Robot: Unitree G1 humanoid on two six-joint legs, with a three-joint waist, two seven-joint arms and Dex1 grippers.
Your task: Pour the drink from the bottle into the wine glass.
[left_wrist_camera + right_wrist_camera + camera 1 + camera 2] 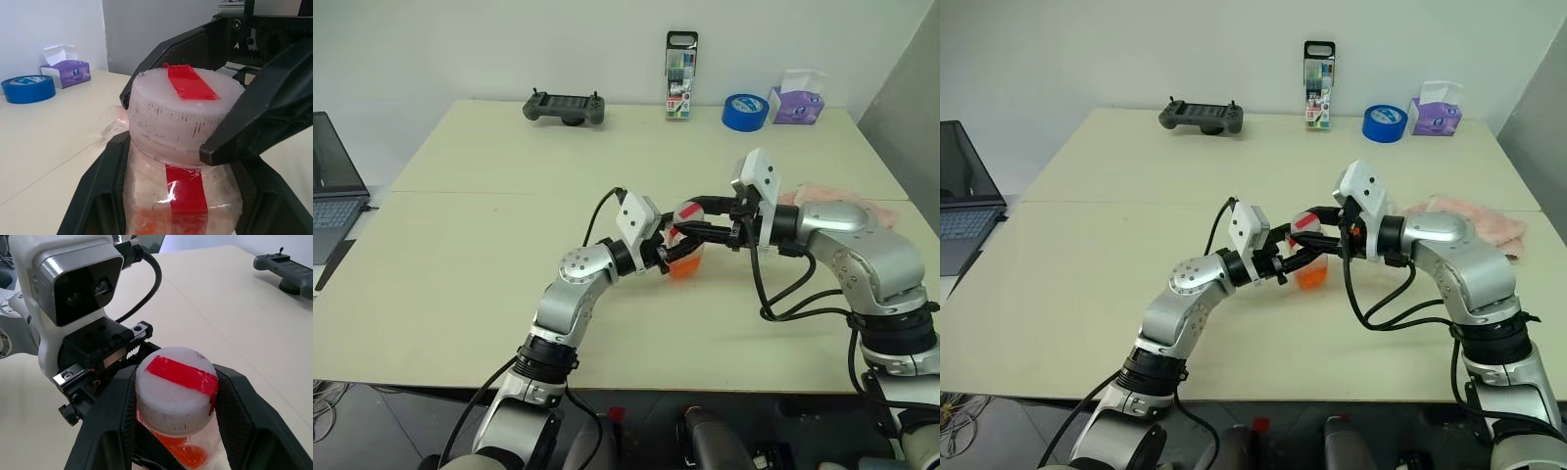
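The left end effector (668, 257) is clenched on the body of the bottle (685, 257), holding it above the middle of the worktop (460, 245), while the right end effector (697, 231), reaching in from 3 o'clock, grasps the white cap (176, 389) between its fingers. The bottle looks light, thin-walled and soft, with little drink (186, 453) left, so the body should be squeezed gently. The ribbed cap is the stiffer hold for twisting.
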